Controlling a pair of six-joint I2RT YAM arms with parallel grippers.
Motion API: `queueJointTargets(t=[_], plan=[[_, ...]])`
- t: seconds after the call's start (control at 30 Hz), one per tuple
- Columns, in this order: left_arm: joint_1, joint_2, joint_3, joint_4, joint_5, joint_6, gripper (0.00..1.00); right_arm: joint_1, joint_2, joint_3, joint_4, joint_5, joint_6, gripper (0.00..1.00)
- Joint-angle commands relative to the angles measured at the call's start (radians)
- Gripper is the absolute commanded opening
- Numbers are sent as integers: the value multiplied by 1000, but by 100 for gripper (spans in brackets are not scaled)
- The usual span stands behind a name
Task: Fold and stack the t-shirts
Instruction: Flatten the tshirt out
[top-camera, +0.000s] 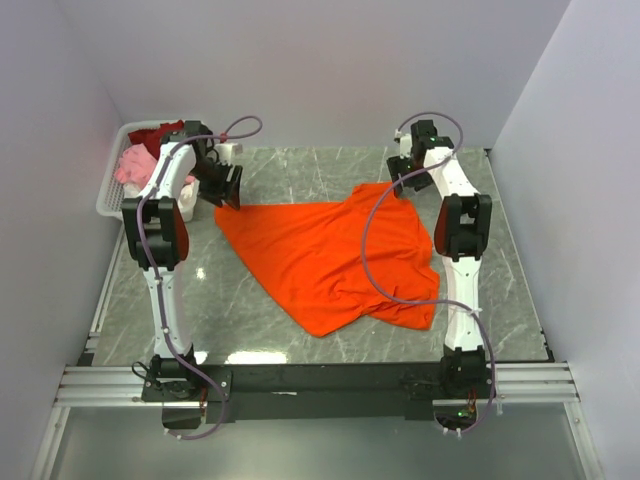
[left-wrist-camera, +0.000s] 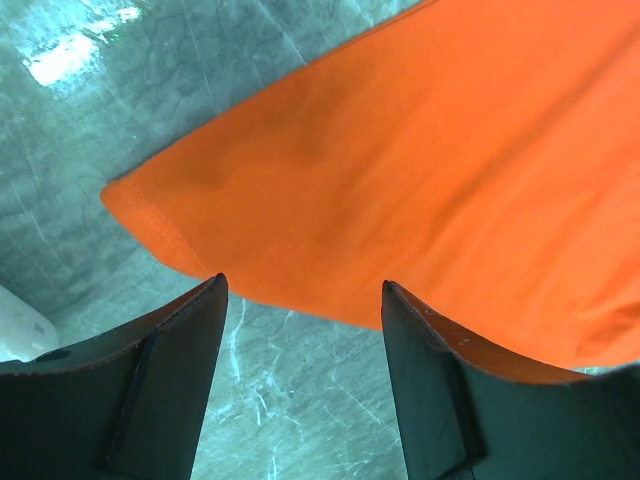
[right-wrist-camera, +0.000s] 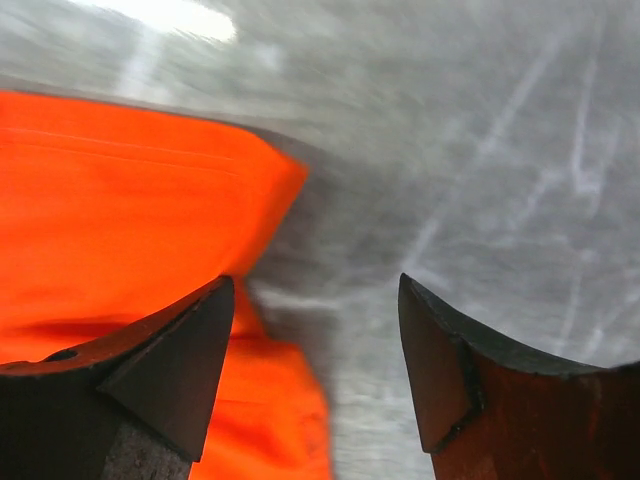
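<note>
Only the top view shows the whole orange t-shirt (top-camera: 335, 260). It lies spread but rumpled on the marble surface (top-camera: 200, 300), set askew, with its long axis running from its far-left corner to its near-right edge. That far-left corner points at the left end effector (top-camera: 230, 188), and the far-right corner lies under the right end effector (top-camera: 405, 178).

Left of the shirt, a white basket (top-camera: 108, 198) holds pink cloth (top-camera: 130, 167) and dark red cloth (top-camera: 160, 132) — both partly hidden by the left arm.

The left wrist view adds a stitched hem corner just beyond that end effector's spread fingers (left-wrist-camera: 160, 380), which hold nothing. The right wrist view — blurred — shows an orange corner beside one finger, with the jaws apart and nothing gripped. Sleeves and neckline cannot be made out.
</note>
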Motion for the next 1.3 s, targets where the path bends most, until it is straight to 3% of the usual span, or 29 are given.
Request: queueJointTargets(t=[0.0, 0.13, 0.37, 0.8, 1.1, 1.2, 1.27], plan=[[4, -38, -16, 4, 37, 1, 68, 17, -66, 67, 24, -51, 58, 74], [4, -38, -17, -1, 39, -1, 68, 40, -43, 83, 53, -91, 83, 74], [4, -41, -21, -2, 39, -4, 68, 50, -1, 81, 98, -30, 112, 75], [4, -44, -29, 2, 31, 12, 68, 58, 77, 87, 18, -59, 89, 73], [4, -68, -78, 27, 19, 15, 67, 64, 104, 95, 10, -59, 106, 51], [4, -64, -70, 27, 14, 18, 67, 75, 108, 89, 24, -21, 98, 34], [30, -53, -56, 21, 14, 13, 67, 79, 109, 96, 26, 4, 83, 15]])
